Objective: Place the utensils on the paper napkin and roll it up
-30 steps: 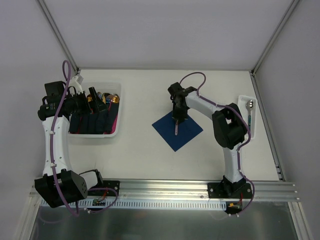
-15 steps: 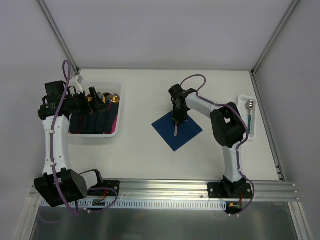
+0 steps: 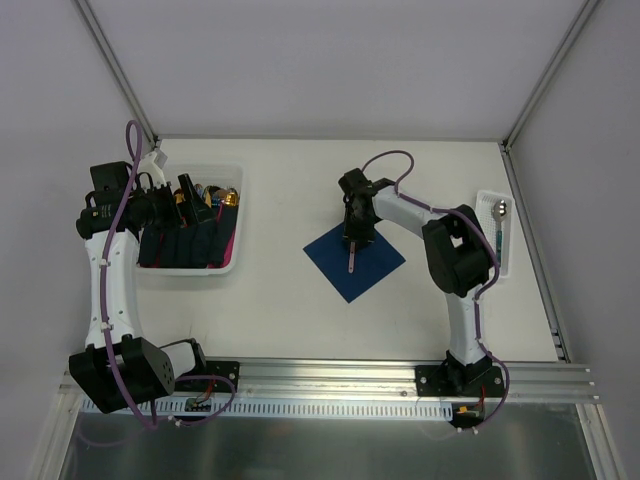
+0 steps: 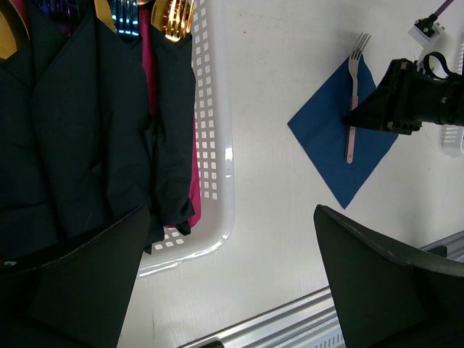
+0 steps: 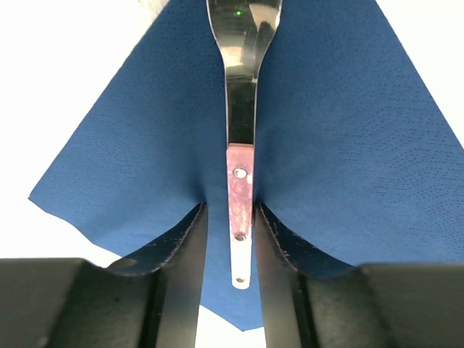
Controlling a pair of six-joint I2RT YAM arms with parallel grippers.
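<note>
Table (image 3: 270,300): basket (image 4: 214,145) at 9 o'clock, left gripper (image 4: 232,225) spread wide above it. Paper napkin (image 3: 378,262) at centre. Right gripper (image 5: 232,217) astride handle of fork (image 5: 239,109), jaws parted, not pinching. Fork flat on napkin, long axis 12-to-6 o'clock.

White table (image 3: 280,290), matte, walled on three sides. Three things sit straight on it. Left of me: white perforated basket (image 4: 214,145), long side running away from me, close to the left wall. Centre, in front of my right arm: navy napkin (image 3: 372,266), flat, turned like a diamond, one corner pointing at me, well apart from the basket. A fork (image 4: 351,109) lies on it, tines poking past the far corner over bare tabletop. Far right: narrow white tray (image 3: 487,252) against the right edge. Near edge: metal rail (image 3: 330,375).
</note>
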